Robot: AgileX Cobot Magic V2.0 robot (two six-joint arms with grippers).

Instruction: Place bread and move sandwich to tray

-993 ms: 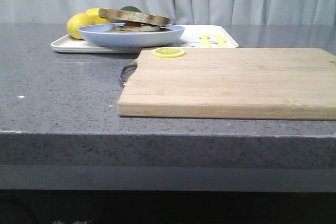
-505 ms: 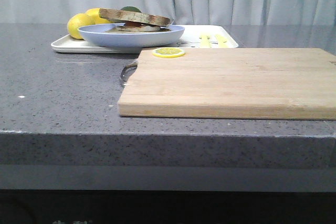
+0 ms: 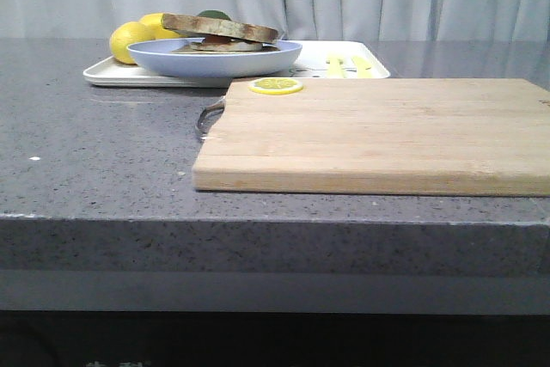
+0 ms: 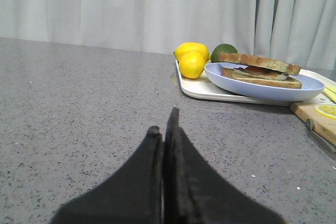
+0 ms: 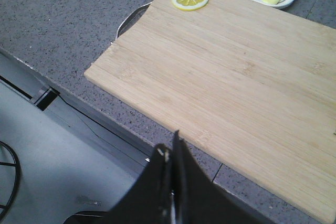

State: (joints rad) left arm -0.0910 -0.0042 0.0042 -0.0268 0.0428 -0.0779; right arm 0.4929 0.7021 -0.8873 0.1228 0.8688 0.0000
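The sandwich [image 3: 219, 33] lies on a pale blue plate [image 3: 215, 59] that stands on the white tray [image 3: 339, 59] at the back of the counter; it also shows in the left wrist view [image 4: 260, 69]. Its top slice is a brown toast slice over an egg filling. No separate thick pale yellow-green bread slice shows in any view. My left gripper [image 4: 164, 129] is shut and empty, low over the grey counter, well short of the tray [image 4: 202, 87]. My right gripper [image 5: 170, 148] is shut and empty at the counter's front edge, in front of the cutting board. Neither gripper shows in the front view.
A wooden cutting board [image 3: 378, 131] with a metal handle lies in front of the tray, a lemon slice [image 3: 276, 86] on its far corner. Two lemons [image 3: 131, 40] and a green fruit [image 4: 223, 52] sit on the tray's left end, yellow marks [image 3: 348, 66] on its right.
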